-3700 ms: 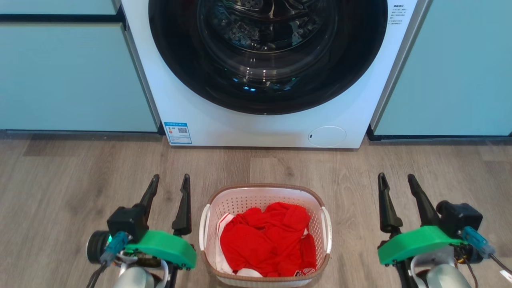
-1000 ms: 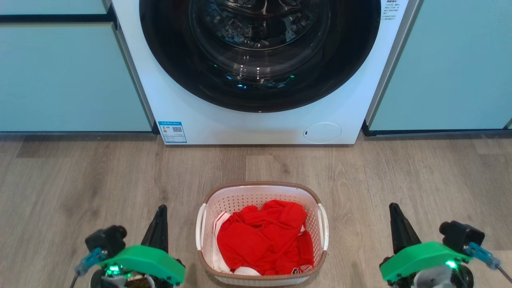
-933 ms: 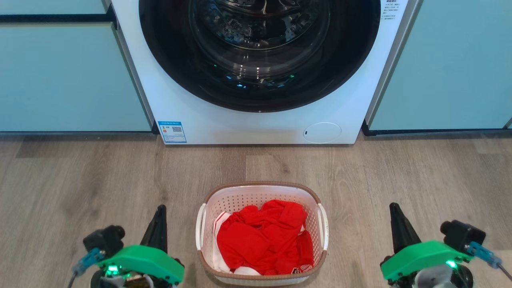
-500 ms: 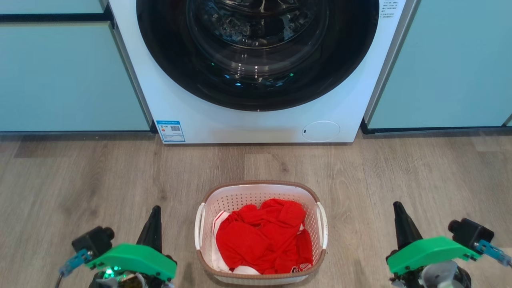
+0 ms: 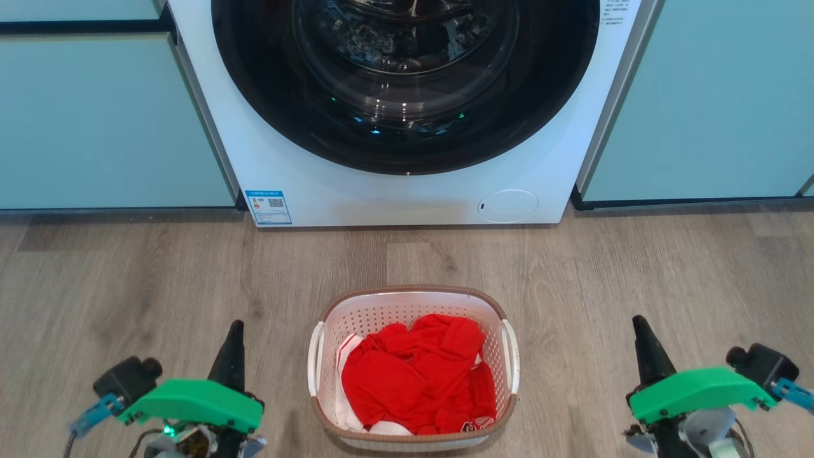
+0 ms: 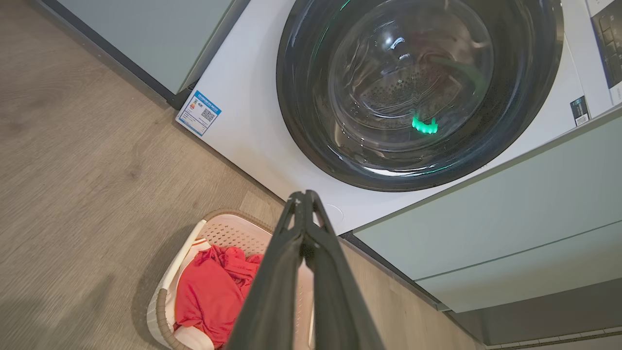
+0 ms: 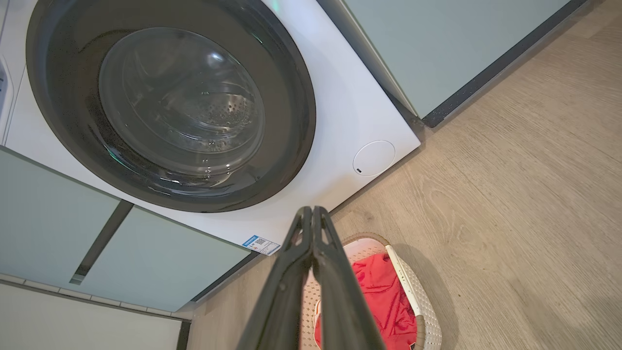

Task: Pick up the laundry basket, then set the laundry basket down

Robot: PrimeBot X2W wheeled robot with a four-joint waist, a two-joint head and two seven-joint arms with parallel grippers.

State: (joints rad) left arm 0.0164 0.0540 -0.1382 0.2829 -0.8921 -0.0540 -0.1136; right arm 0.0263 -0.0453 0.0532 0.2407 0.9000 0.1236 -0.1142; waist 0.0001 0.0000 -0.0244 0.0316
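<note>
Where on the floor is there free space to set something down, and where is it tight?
Bare floor lies between the washing machine and the laundry basket, and in wide stretches before the teal cabinets on both sides. Tightest is the strip between the basket and the left gripper.

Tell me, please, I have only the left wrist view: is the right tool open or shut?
Observer: The right tool is shut, holding nothing.
Operator: Does it touch the laundry basket?
Observer: No. The laundry basket stands on the floor, well apart from it.
Operator: And my left tool, seen from the head?
Observer: The left tool is also apart, on the basket's other side.
</note>
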